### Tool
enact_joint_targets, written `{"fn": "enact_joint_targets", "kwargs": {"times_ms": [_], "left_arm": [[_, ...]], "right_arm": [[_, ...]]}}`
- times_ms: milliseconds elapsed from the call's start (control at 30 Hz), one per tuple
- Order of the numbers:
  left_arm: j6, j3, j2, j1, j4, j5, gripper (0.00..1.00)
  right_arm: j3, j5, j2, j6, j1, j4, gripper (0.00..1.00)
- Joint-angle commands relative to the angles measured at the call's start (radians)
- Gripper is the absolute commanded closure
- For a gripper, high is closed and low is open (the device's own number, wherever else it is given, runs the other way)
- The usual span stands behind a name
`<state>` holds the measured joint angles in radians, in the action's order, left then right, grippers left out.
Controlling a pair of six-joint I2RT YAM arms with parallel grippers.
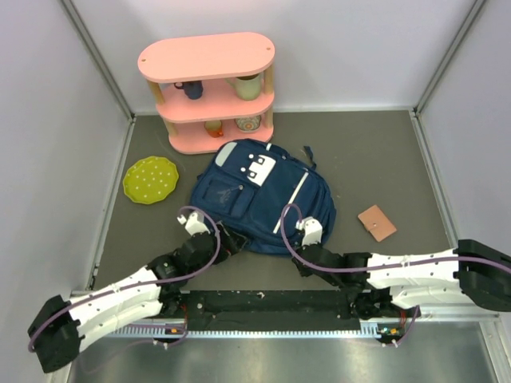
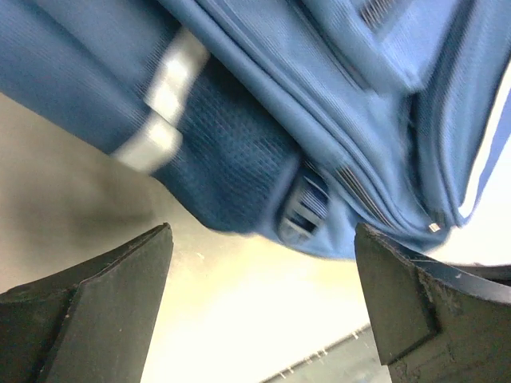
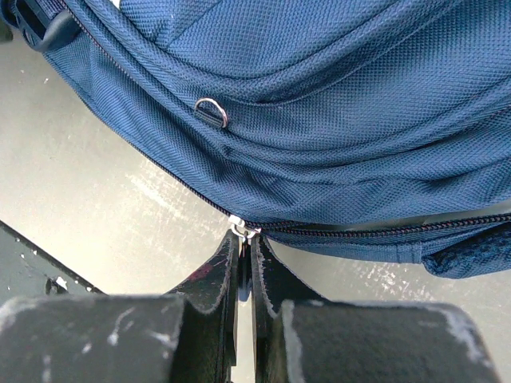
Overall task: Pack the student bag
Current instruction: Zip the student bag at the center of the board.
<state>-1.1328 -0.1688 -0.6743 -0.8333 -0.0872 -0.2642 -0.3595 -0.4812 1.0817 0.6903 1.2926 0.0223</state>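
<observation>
The student bag [image 1: 259, 195] lies flat mid-table, before the pink shelf [image 1: 207, 60]. Your right gripper [image 3: 246, 239] is pinched together on what looks like the zipper pull [image 3: 239, 230] at the bag's near edge. Your left gripper [image 2: 262, 239] stands wide apart beside its corner, holding nothing. With nothing pinning it, the bag may slide instead of unzipping, or the pull may slip free. Count one bag, one shelf, one green plate [image 1: 150, 179], one brown wallet [image 1: 377, 223].

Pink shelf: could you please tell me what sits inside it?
A dark mug and pale cup above; an orange item and patterned cup below. Deeper parts are covered.
</observation>
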Motion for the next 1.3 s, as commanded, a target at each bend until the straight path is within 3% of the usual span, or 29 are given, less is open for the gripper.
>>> {"fn": "enact_joint_targets", "kwargs": {"times_ms": [0, 100, 233, 367, 533, 667, 767, 867, 900, 933, 967, 1033, 1133, 1267], "left_arm": [[-0.211, 0.014, 0.041, -0.15, 0.023, -0.114, 0.01], [-0.324, 0.02, 0.0, -0.274, 0.069, -0.23, 0.01], [-0.404, 0.031, -0.141, -0.397, 0.257, -0.374, 0.01], [-0.439, -0.052, -0.33, -0.428, 0.326, -0.429, 0.01], [-0.45, -0.02, -0.507, -0.437, 0.666, -0.483, 0.01], [-0.44, -0.024, -0.582, -0.437, 0.788, -0.518, 0.03], [-0.465, -0.034, -0.633, -0.435, 0.808, -0.534, 0.15], [-0.485, -0.011, -0.677, -0.435, 0.851, -0.533, 0.38], [-0.493, -0.008, -0.683, -0.434, 0.851, -0.529, 0.51], [-0.496, -0.002, -0.685, -0.432, 0.85, -0.527, 0.57], [-0.487, -0.008, -0.677, -0.429, 0.806, -0.509, 0.8], [-0.469, -0.033, -0.647, -0.421, 0.683, -0.48, 1.0], [-0.328, -0.044, -0.599, -0.388, 0.616, -0.423, 1.0], [-0.058, -0.034, -0.551, -0.316, 0.662, -0.18, 1.0]], "right_arm": [[-0.024, -0.017, 0.02, 0.028, -0.007, -0.053, 1.0], [-0.022, -0.016, 0.014, 0.032, -0.007, -0.059, 1.0], [-0.009, -0.004, -0.006, 0.034, -0.007, -0.084, 1.0], [-0.004, 0.009, -0.022, 0.026, -0.007, -0.09, 1.0], [0.01, 0.047, -0.038, 0.025, -0.007, -0.107, 1.0], [0.027, 0.05, -0.058, 0.035, -0.007, -0.095, 1.0], [0.037, 0.044, -0.084, 0.028, -0.007, -0.081, 1.0], [0.047, 0.052, -0.106, 0.017, -0.007, -0.07, 1.0], [0.048, 0.05, -0.111, 0.015, -0.009, -0.064, 1.0], [0.05, 0.052, -0.114, 0.014, -0.007, -0.061, 1.0], [0.051, 0.043, -0.121, 0.012, -0.006, -0.049, 1.0], [0.05, 0.03, -0.126, 0.009, -0.007, -0.028, 1.0], [0.048, 0.029, -0.132, 0.002, -0.007, -0.025, 1.0], [0.054, 0.082, -0.132, -0.006, -0.006, -0.025, 1.0]]}}
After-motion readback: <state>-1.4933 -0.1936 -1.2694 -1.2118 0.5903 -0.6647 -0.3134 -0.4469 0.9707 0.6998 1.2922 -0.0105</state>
